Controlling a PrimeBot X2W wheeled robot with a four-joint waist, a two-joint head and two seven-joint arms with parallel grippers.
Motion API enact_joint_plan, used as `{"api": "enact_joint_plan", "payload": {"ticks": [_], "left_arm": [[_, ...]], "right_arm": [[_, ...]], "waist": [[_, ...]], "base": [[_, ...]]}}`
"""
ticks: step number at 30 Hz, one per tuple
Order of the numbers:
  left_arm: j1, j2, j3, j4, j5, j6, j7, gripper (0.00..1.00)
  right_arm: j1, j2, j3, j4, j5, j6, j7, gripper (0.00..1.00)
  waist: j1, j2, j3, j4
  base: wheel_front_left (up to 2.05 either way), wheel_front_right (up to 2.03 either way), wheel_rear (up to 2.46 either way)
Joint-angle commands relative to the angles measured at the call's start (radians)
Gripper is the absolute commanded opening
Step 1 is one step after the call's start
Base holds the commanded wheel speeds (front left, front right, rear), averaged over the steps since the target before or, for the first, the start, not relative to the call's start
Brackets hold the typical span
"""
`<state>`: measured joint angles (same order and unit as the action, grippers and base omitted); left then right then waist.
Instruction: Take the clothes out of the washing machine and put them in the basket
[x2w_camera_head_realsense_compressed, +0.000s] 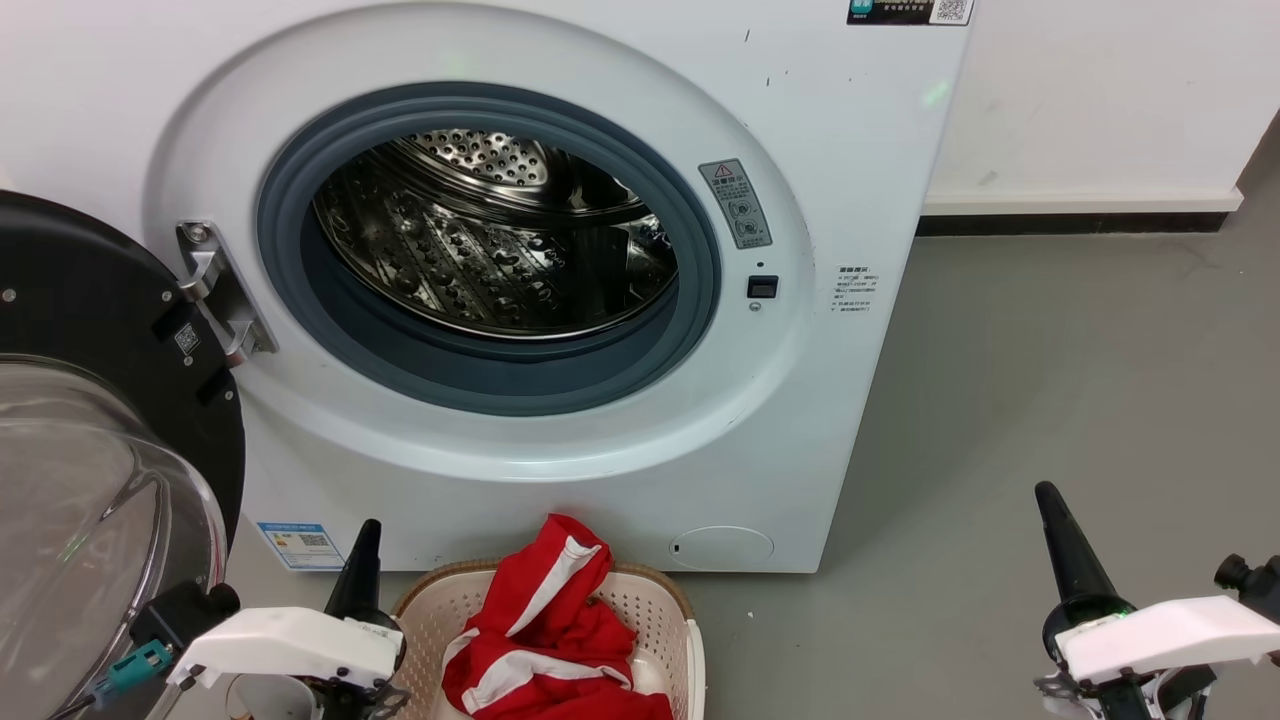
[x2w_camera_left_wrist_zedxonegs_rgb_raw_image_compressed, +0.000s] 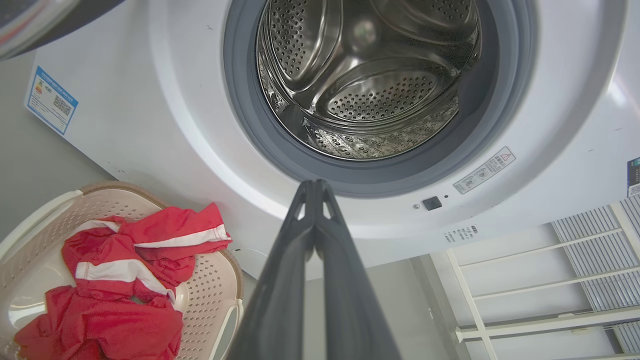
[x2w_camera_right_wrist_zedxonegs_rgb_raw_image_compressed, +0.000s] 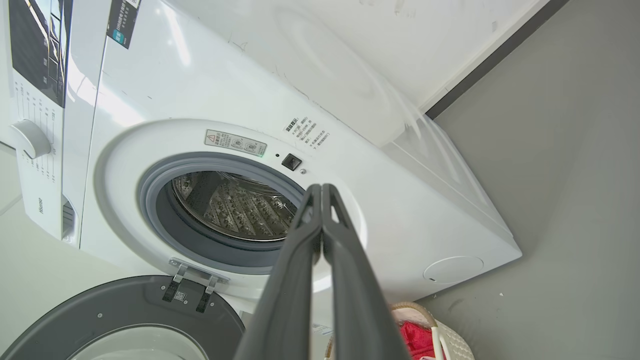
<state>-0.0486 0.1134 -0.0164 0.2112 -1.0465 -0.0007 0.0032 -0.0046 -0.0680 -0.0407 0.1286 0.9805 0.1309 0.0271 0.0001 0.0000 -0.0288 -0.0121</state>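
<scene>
At foot of large white front-loading washing machine (x2w_camera_head_realsense_compressed: 830, 420), directly below its opening, sits small cream oval plastic basket (x2w_camera_head_realsense_compressed: 655, 605) w/ perforated sides and brown woven-look rim. It looks placed there so the carry from drum to basket is short & mostly a drop. Bright red soft clothes (x2w_camera_head_realsense_compressed: 545, 630) w/ broad white stripes lie heaped inside it, one fold standing up above the rim on the machine side, nothing trailing on grey floor (x2w_camera_head_realsense_compressed: 1050, 380). Shiny perforated steel drum (x2w_camera_head_realsense_compressed: 500, 260) shows bare metal as far as head view and wrist views reach, and no fabric sits on grey rubber ring (x2w_camera_head_realsense_compressed: 480, 375) either. Round black-rimmed glass door (x2w_camera_head_realsense_compressed: 90, 470) stands swung wide to robot's left, prob. so it stays out of the reach path. On the left gripper (x2w_camera_left_wrist_zedxonegs_rgb_raw_image_compressed: 314, 187) the long dark fingers are pressed together, nothing between them; it sits low, just beside basket's left side. Same for right gripper (x2w_camera_right_wrist_zedxonegs_rgb_raw_image_compressed: 321, 190): tips touching, empty, well out to the right over bare floor. Both point toward machine front but stand apart from it, which reads as a rest pose; task prob. done or nearly. Counts: washing machine 1; door 1; basket 1; grippers 2, both empty; garments in drum 0 visible; garments in basket at least 1, heap too crumpled to separate, cannot tell exact no.
</scene>
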Motion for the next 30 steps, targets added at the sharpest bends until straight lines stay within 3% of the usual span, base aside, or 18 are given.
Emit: {"api": "enact_joint_plan", "payload": {"ticks": [1,30], "left_arm": [[-0.029,-0.002,0.013,-0.007,-0.032,-0.010,0.007,0.00],[-0.048,-0.032,0.072,0.013,-0.291,-0.072,0.058,0.00]], "right_arm": [[-0.032,-0.006,-0.004,-0.001,0.039,0.000,0.003,0.00],[-0.069,-0.005,-0.024,0.056,0.339,0.000,0.033,0.00]], "waist": [[0.0000,0.0000,0.001,0.000],[-0.0001,0.0000,0.014,0.005]], "base": [[0.00,0.00,0.00],[0.00,0.00,0.00]]}}
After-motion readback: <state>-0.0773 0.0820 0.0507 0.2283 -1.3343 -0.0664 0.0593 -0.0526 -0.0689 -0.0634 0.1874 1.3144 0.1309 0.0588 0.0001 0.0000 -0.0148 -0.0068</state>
